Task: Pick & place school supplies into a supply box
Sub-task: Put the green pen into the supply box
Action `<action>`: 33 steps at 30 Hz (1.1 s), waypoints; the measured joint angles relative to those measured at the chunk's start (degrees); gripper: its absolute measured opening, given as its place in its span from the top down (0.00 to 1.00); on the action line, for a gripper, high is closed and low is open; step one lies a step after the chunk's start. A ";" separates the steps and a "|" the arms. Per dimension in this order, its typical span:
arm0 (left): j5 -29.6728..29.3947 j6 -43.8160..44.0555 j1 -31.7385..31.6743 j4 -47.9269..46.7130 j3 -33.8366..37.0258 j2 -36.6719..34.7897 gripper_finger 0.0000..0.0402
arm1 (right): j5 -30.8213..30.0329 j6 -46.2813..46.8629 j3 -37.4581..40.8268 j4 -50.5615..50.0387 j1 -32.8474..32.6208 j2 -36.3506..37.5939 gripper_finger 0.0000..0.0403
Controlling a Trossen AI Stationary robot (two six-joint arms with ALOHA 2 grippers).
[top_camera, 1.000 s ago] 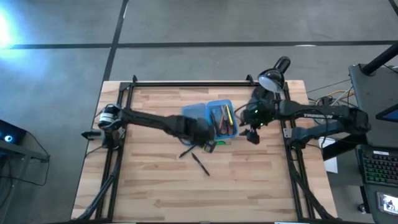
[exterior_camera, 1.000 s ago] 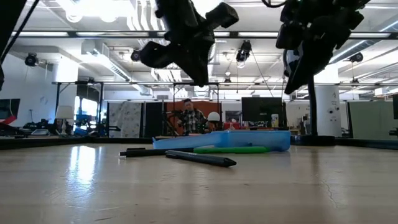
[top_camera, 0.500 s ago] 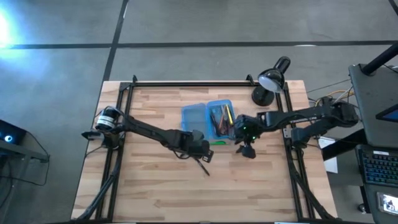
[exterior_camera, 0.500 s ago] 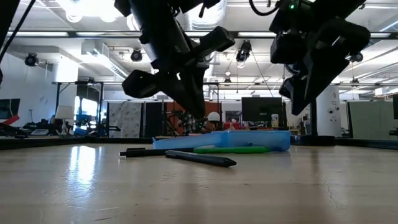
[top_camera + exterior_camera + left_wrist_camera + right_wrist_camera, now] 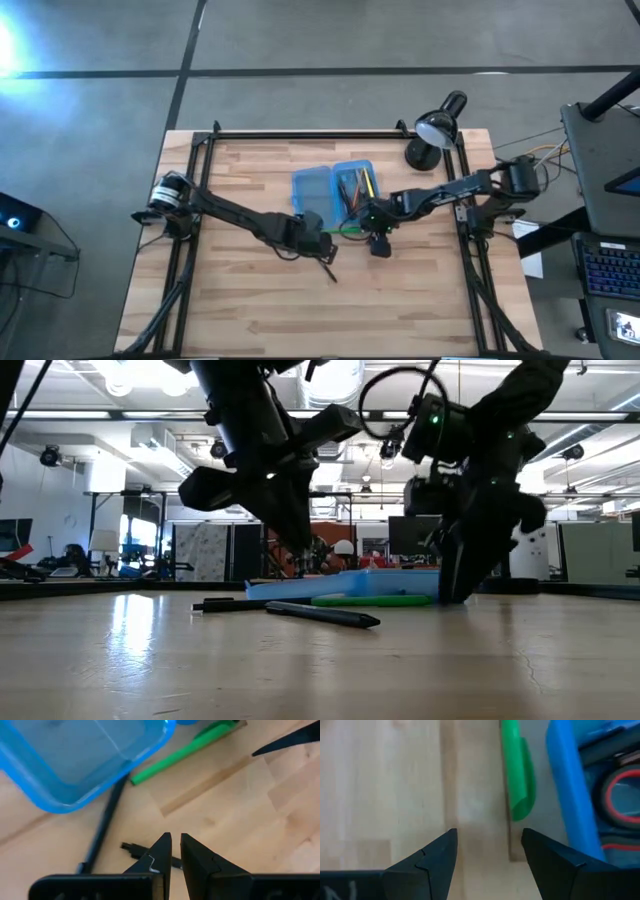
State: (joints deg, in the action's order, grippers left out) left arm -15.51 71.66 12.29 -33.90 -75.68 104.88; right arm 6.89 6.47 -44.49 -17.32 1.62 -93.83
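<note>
The blue supply box (image 5: 335,190) lies open on the table, its right half holding pens and red-handled scissors (image 5: 620,795). A green pen (image 5: 347,230) lies against the box's near edge. Two black pens (image 5: 298,246) (image 5: 325,266) lie on the wood nearer the table's near edge. My left gripper (image 5: 175,842) hovers shut above one black pen (image 5: 131,848), clear of the table (image 5: 300,565). My right gripper (image 5: 487,837) is open and low beside the box (image 5: 448,592), just short of the green pen's end (image 5: 520,807).
A black desk lamp (image 5: 435,128) stands at the table's far right corner. A black metal frame (image 5: 300,133) runs around the tabletop. Bare wood (image 5: 330,310) stretches toward the near edge. People and workstations show in the room beyond the table.
Both grippers have come down. The left one moved toward the near edge, over the black pens. The right one swung from near the lamp toward the table's left and near side, dropping almost to the table beside the green pen. The pens and box have stayed put.
</note>
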 joint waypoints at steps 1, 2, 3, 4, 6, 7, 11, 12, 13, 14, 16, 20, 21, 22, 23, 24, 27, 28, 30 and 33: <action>-0.34 0.00 -0.02 -0.63 0.00 -0.18 0.94 | -1.09 0.00 -0.50 0.00 -0.01 -0.64 0.46; -0.58 -0.02 -0.02 -0.97 -0.02 -0.30 0.94 | -2.48 -0.14 -1.09 0.12 -0.03 -1.13 0.46; -0.90 -0.10 -0.02 -1.33 -0.02 -0.41 0.94 | -2.77 -0.46 -1.60 0.12 -0.01 -1.60 0.46; -0.94 -0.35 -0.06 -2.31 0.00 -0.51 0.94 | -2.82 -0.80 -2.05 -0.04 0.02 -1.91 0.46; -0.99 -1.11 -0.06 -3.22 0.07 -0.56 0.94 | -3.89 -1.86 -3.40 0.36 -0.01 -2.51 0.46; -0.99 -1.26 -0.06 -3.36 0.07 -0.58 0.94 | -4.11 -2.48 -3.97 0.77 -0.14 -2.85 0.46; -0.96 -1.31 -0.19 -4.54 0.07 -0.71 0.94 | -4.17 -3.71 -6.46 2.02 -0.27 -4.96 0.46; -0.96 -1.31 -0.19 -4.67 0.07 -0.79 0.94 | -4.16 -3.73 -7.09 1.86 -0.27 -5.71 0.46; -0.99 -1.29 -0.19 -4.67 0.07 -0.92 0.94 | -4.06 -3.71 -7.75 1.88 -0.27 -6.54 0.46; -0.96 -1.27 -0.19 -4.69 0.07 -1.01 0.94 | -4.11 -3.68 -8.24 1.99 -0.27 -7.32 0.46; -0.96 -1.25 -0.19 -4.86 0.07 -1.12 0.94 | -4.27 -3.67 -9.04 1.57 -0.27 -9.00 0.46; -0.85 -0.62 -0.24 -5.62 0.07 -1.70 0.94 | -4.30 -3.61 -10.07 0.82 -0.27 -11.28 0.46; -0.83 -0.30 -0.31 -5.91 0.07 -1.96 0.94 | -4.32 -3.68 -10.30 0.43 -0.27 -11.62 0.46; -0.83 -0.02 -0.38 -6.04 0.07 -2.15 0.94 | -4.32 -3.72 -10.43 0.00 -0.27 -11.66 0.46; -0.83 0.17 -0.49 -6.00 0.07 -2.26 0.94 | -4.30 -3.77 -10.51 -0.41 -0.27 -11.60 0.46; -0.83 0.26 -0.65 -6.09 0.07 -2.45 0.94 | -4.30 -3.75 -10.51 -0.57 -0.27 -11.44 0.46; -0.88 0.31 -1.40 -6.20 0.07 -2.85 0.94 | -4.28 -3.71 -10.12 -0.45 -0.46 -10.12 0.48; -0.89 0.31 -1.71 -6.22 0.07 -2.95 0.94 | -4.32 -3.72 -10.00 -0.52 -0.55 -9.76 0.50; -0.88 0.33 -2.32 -6.41 0.07 -3.14 0.94 | -4.33 -3.68 -9.84 -0.90 -0.79 -9.41 0.54; -0.90 0.35 -3.12 -6.54 0.07 -3.61 0.94 | -4.69 -3.64 -9.74 -1.79 -1.48 -9.39 0.62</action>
State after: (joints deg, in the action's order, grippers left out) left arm -16.41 72.01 9.17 -40.43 -75.61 101.27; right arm 2.20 2.83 -54.23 -19.11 0.14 -103.22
